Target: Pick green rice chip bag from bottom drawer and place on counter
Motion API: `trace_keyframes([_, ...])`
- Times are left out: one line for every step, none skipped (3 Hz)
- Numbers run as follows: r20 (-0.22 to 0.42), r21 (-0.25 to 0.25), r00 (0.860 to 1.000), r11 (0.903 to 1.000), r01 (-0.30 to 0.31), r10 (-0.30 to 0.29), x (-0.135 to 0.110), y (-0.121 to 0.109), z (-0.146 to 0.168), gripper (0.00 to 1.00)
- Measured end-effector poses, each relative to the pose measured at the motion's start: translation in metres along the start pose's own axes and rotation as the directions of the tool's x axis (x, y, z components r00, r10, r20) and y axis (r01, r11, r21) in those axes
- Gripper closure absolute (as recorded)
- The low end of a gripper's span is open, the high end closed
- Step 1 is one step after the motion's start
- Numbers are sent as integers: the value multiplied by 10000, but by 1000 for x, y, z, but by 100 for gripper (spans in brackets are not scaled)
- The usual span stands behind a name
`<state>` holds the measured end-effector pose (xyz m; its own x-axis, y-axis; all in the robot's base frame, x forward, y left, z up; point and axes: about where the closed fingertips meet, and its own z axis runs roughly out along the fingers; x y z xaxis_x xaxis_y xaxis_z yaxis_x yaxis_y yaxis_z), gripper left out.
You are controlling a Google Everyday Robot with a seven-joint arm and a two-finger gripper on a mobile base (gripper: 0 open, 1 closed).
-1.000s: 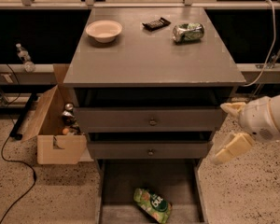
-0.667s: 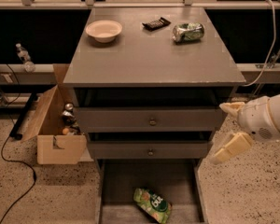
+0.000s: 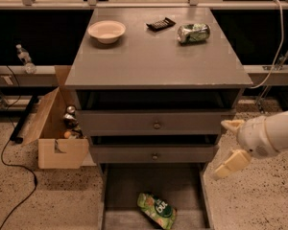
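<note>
The green rice chip bag (image 3: 157, 210) lies flat in the pulled-out bottom drawer (image 3: 122, 186), near its front middle. The counter (image 3: 156, 56) is the grey top of the cabinet above it. My gripper (image 3: 231, 143) is at the right of the cabinet, level with the two knobbed drawers, well above and to the right of the bag. Its two cream fingers (image 3: 232, 162) stand apart and hold nothing.
On the counter stand a white bowl (image 3: 106, 31), a black flat object (image 3: 161, 24) and a crushed green can (image 3: 193, 32). An open cardboard box (image 3: 59, 128) with small items sits on the floor left of the cabinet. A black cable (image 3: 9, 166) runs across the floor.
</note>
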<state>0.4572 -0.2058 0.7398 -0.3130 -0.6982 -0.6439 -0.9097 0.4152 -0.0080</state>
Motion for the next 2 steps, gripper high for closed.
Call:
trace_keyframes([-331, -226, 9987, 9990, -398, 390, 44, 7, 62, 0])
trace_keyframes([-459, -294, 9953, 9959, -861, 847, 75, 12, 116, 0])
